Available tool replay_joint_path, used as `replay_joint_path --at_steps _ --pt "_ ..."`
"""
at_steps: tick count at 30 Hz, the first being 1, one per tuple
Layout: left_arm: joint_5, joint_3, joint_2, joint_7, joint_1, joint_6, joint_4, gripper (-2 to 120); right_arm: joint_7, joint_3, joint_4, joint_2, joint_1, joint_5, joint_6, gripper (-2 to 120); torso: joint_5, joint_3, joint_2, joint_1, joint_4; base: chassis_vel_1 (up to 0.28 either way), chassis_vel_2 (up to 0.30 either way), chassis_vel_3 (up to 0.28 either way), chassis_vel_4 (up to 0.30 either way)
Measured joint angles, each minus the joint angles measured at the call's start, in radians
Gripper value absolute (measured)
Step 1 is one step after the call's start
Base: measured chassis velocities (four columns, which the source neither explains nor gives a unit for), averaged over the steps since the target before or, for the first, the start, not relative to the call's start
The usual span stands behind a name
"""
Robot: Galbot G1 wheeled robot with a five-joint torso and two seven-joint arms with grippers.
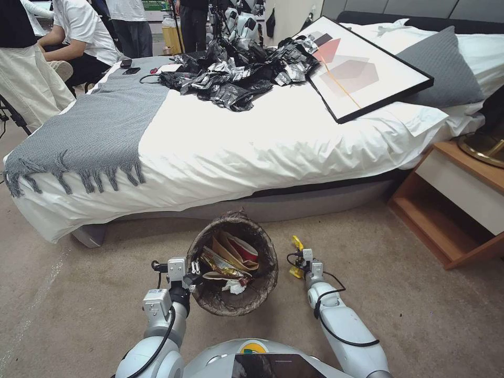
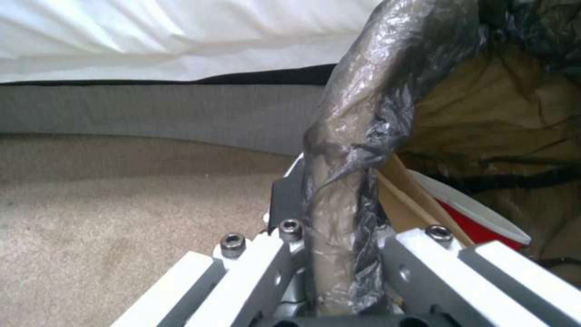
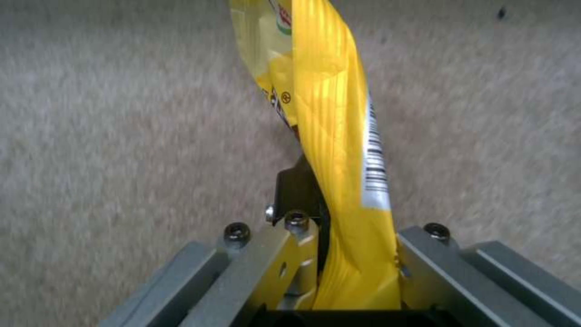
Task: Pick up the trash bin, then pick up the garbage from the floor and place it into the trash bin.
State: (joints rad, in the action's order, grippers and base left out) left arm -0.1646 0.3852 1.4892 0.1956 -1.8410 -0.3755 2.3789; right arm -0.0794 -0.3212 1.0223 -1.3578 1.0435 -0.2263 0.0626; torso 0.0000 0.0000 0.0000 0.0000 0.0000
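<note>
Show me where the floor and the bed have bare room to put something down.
Bare carpet lies left of the round brown trash bin and right of the right tool, up to the wooden nightstand. The white sheet is free between the grey fringed blanket and the framed picture. The black-and-silver foil bags crowd the far side.

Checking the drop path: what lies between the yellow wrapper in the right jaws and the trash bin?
Bare carpet separates yellow wrapper from trash bin, in the head view.
</note>
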Motion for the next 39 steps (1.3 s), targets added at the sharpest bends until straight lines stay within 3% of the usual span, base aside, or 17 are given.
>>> replay_joint_path --at_steps 5,7,9,10,11,12,13,15,16,17,19,20,22,28,30,39 --pt "0.000 -0.001 0.000 0.000 0.000 0.000 -0.002 0 -0.014 -0.017 0.077 0.007 0.024 0.000 0.040 0 0.0000 0.000 0.000 0.000 -0.0001 0.000 0.000 0.000 0.000" --pt "0.000 -0.002 -0.001 0.000 0.000 0.000 -0.003 0 -0.014 -0.030 0.149 0.013 0.043 -0.010 0.072 0 0.0002 0.000 0.000 0.000 -0.0001 0.000 0.000 0.000 0.000" --pt "0.000 -0.004 -0.004 0.000 0.001 0.000 -0.005 0 0.022 -0.053 0.319 0.026 0.087 -0.066 0.145 0 -0.0001 0.000 0.000 0.000 0.0001 0.000 0.000 0.000 0.000" --pt "0.000 -0.004 -0.004 0.000 0.001 0.000 -0.005 0 0.022 -0.053 0.319 0.026 0.087 -0.066 0.145 0 -0.0001 0.000 0.000 0.000 0.0001 0.000 0.000 0.000 0.000" --pt "0.000 -0.006 -0.004 0.000 0.000 0.000 -0.006 0 0.048 -0.062 0.375 0.032 0.102 -0.087 0.170 0 0.0002 0.000 0.000 0.000 0.0004 0.000 0.000 0.000 0.000" --pt "0.000 -0.008 -0.003 0.000 0.000 0.000 -0.008 0 0.136 -0.079 0.519 0.045 0.146 -0.134 0.222 0 0.0000 0.000 0.000 0.000 0.0000 0.000 0.000 0.000 0.000" --pt "0.000 -0.008 -0.003 0.000 0.000 0.000 -0.008 0 0.136 -0.079 0.519 0.045 0.146 -0.134 0.222 0 0.0000 0.000 0.000 0.000 0.0000 0.000 0.000 0.000 0.000" --pt "0.000 -0.011 -0.003 0.000 0.000 0.000 -0.009 0 0.272 -0.086 0.752 0.067 0.213 -0.209 0.268 0 -0.0001 0.000 0.000 0.000 0.0000 0.000 0.000 0.000 0.000" --pt "0.000 -0.011 -0.003 0.000 0.000 0.000 -0.009 0 0.272 -0.086 0.752 0.067 0.213 -0.209 0.268 0 -0.0001 0.000 0.000 0.000 0.0000 0.000 0.000 0.000 0.000" --pt "-0.002 -0.011 -0.004 0.000 0.000 -0.001 -0.009 0 0.326 -0.078 0.847 0.082 0.245 -0.241 0.273 0 -0.0004 0.000 0.000 0.000 0.0000 0.000 0.000 0.000 0.000" --pt "-0.002 -0.011 -0.004 0.000 0.000 -0.001 -0.009 0 0.335 -0.075 0.861 0.084 0.250 -0.246 0.273 0 -0.0004 0.000 0.000 0.000 0.0000 0.000 0.000 0.000 0.000" --pt "-0.003 -0.012 -0.005 0.000 0.000 -0.003 -0.009 0 0.412 -0.044 0.982 0.114 0.289 -0.282 0.273 0 -0.0001 0.000 0.000 0.000 0.0000 0.000 0.000 0.000 0.000" --pt "-0.004 -0.018 -0.005 0.000 -0.002 -0.005 -0.009 0 0.498 0.006 1.061 0.159 0.322 -0.293 0.266 0 -0.0004 0.000 0.000 0.000 -0.0001 0.000 0.000 0.000 0.000" --pt "-0.004 -0.023 -0.002 0.000 -0.003 -0.005 -0.009 0 0.569 0.080 1.075 0.204 0.341 -0.277 0.260 0 -0.0003 0.000 0.000 0.000 0.0000 0.000 0.000 0.000 0.000" --pt "-0.003 -0.023 0.000 0.001 -0.004 -0.007 -0.008 0 0.603 0.135 1.021 0.204 0.339 -0.250 0.261 0 -0.0001 0.000 0.000 0.000 0.0001 0.000 0.000 0.000 0.000" --pt "-0.001 -0.026 0.005 0.001 -0.004 -0.009 -0.006 0 0.608 0.193 0.890 0.175 0.320 -0.217 0.282 0 0.0000 0.000 0.000 0.000 0.0000 0.000 0.000 0.000 0.000"
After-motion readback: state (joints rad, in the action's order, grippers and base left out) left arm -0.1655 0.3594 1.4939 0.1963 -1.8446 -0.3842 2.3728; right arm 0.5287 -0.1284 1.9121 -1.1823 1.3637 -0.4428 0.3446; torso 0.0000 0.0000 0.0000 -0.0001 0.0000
